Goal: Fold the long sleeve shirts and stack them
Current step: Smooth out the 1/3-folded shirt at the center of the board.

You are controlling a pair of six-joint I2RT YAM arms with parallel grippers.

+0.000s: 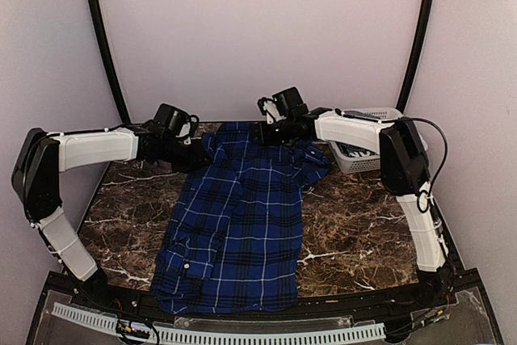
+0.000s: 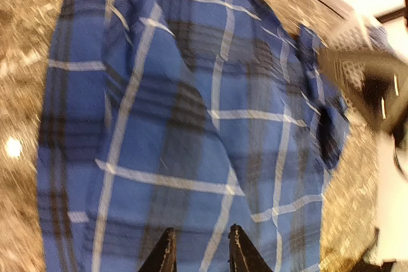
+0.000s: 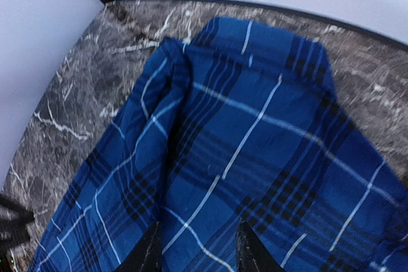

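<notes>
One basket [image 1: 361,164], contents unclear, plaid shirt [image 1: 234,224] outside

A brown marble-patterned surface [image 1: 355,232] with white veins is stretching across the space, and a pale plastic lattice basket [image 1: 362,163] is sitting on its far right corner, close to the right wall. Plain pale walls [image 1: 258,30] are closing it in on three sides, with a black curved pole [image 1: 101,38] rising at the far left corner and a second pole [image 1: 419,38] rising at the far right. Along the near edge a white slotted strip [image 1: 266,334] is running from side to side, and a small spot of light [image 2: 13,148] is glaring off the stone.
</notes>
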